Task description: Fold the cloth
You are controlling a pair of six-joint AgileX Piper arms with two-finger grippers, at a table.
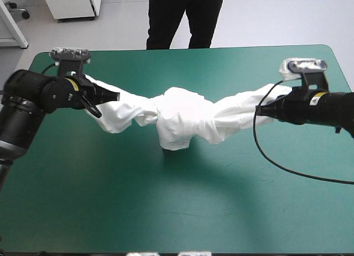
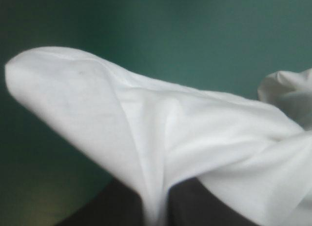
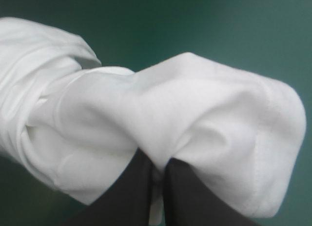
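Hanging as a twisted white band above the teal-green table (image 1: 166, 212), the T-shirt (image 1: 177, 120) spans both arms. The left tool (image 1: 105, 103) is clamped on its left end, with cloth pinched between the black fingers. The bunched middle sags toward the table. The right tool (image 1: 265, 109) pinches the right end likewise.

Your high view looks forward and down from behind the robot, taking in the table (image 1: 182, 212) out to its far edge. Your wrist views sit very close behind the left gripper (image 2: 157, 206) and the right gripper (image 3: 158, 170), looking along them at the T-shirt (image 1: 180, 123), which all three views share
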